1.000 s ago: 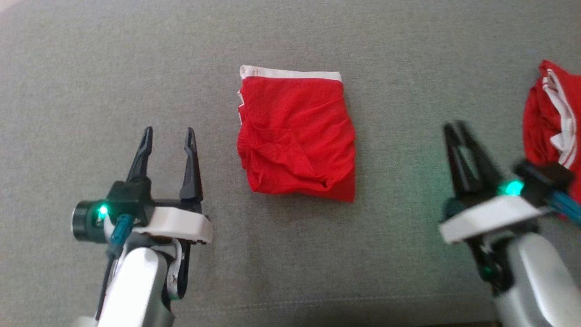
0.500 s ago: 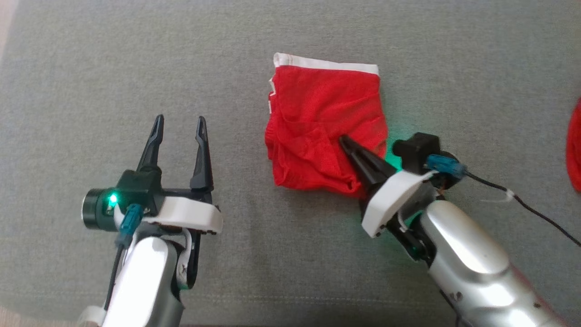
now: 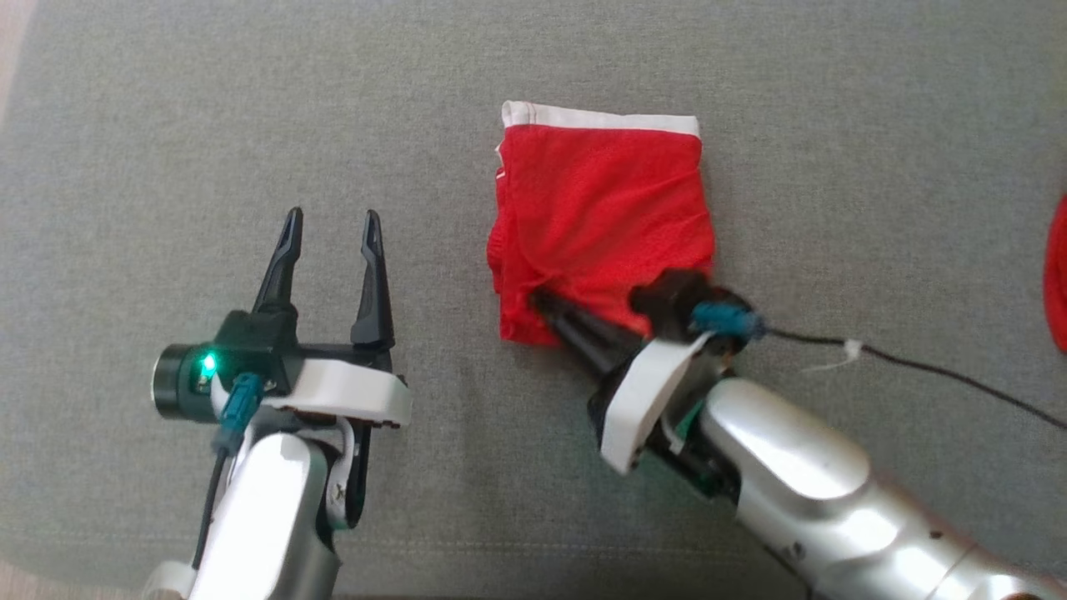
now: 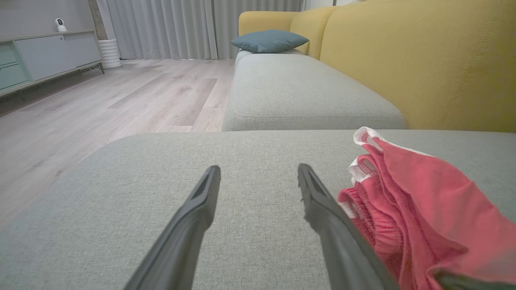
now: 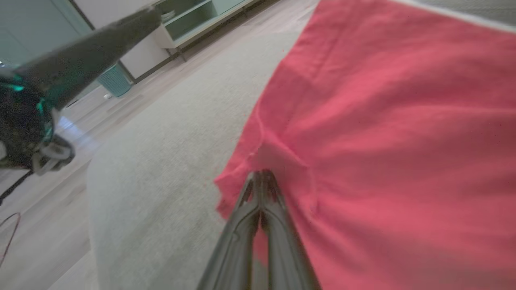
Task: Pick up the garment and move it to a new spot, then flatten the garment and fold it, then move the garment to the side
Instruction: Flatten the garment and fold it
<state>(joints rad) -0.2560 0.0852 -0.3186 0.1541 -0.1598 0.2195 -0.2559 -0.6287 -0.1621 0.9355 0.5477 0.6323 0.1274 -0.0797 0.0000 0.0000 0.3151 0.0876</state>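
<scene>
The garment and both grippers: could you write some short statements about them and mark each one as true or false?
1. The garment lies on the grey cushion. True.
2. The left gripper is closed on the garment. False: its fingers stand open beside the garment, apart from it, and hold nothing.
3. The right gripper has its fingers shut together, with the tips at the garment's near left corner. True.
4. The white band runs along the garment's edge nearest the robot. False: it runs along the far edge.
5. A blue pillow rests on the garment. False: it lies far off, on the sofa seat.
</scene>
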